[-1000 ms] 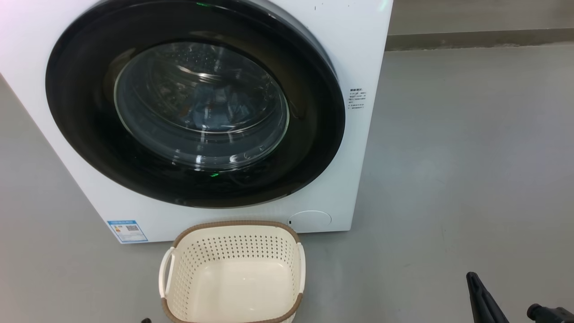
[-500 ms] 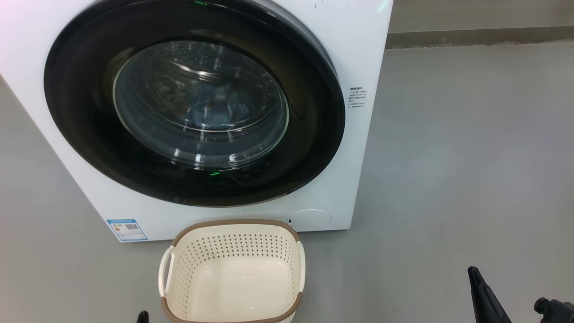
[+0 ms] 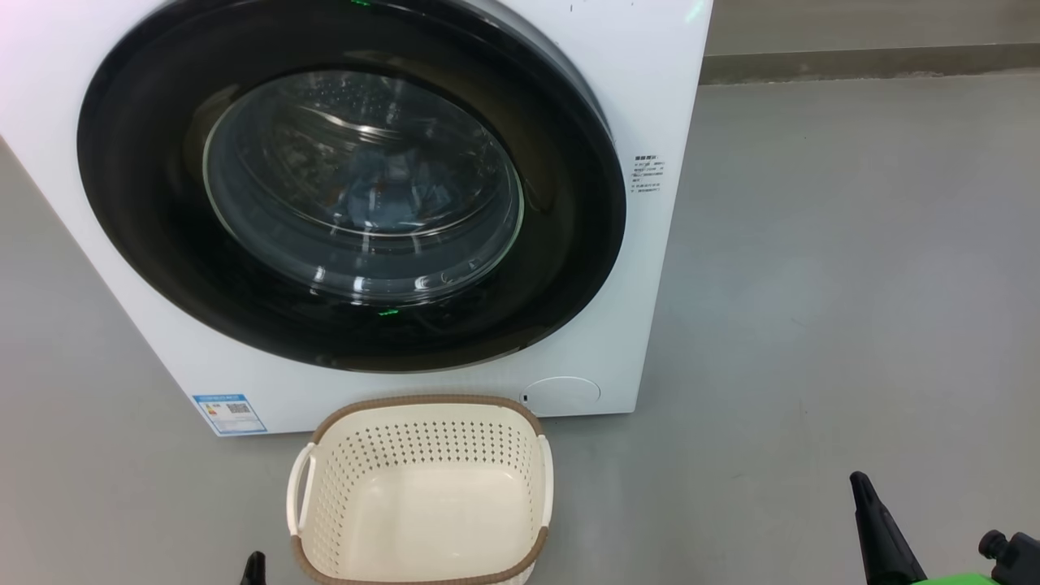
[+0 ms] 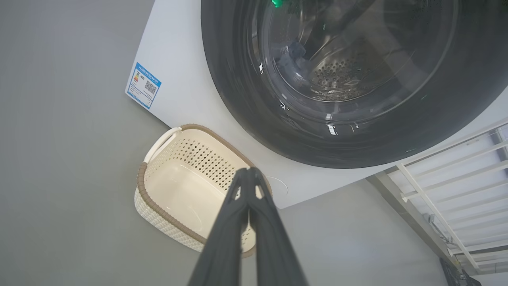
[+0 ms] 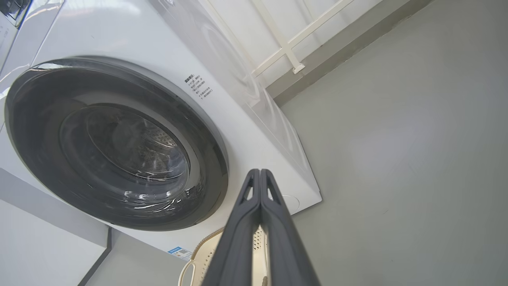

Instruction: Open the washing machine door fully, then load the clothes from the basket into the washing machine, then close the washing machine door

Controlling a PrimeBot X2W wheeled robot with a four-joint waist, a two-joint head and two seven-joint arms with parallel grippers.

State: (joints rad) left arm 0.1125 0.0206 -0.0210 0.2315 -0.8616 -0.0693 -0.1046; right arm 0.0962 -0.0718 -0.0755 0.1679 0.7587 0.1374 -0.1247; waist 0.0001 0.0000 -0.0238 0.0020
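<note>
Black door flush on white machine, basket before it; left gripper, right gripper, jaws pressed together

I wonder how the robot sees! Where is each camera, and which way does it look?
Head view: on the head, looking down at the washing machine door and basket; left hand and right hand tips show below.
Left wrist view: on left wrist, facing basket and door along shut fingers.
Right wrist view: on right wrist, facing up at door along shut fingers.
All three share door and basket.
</note>
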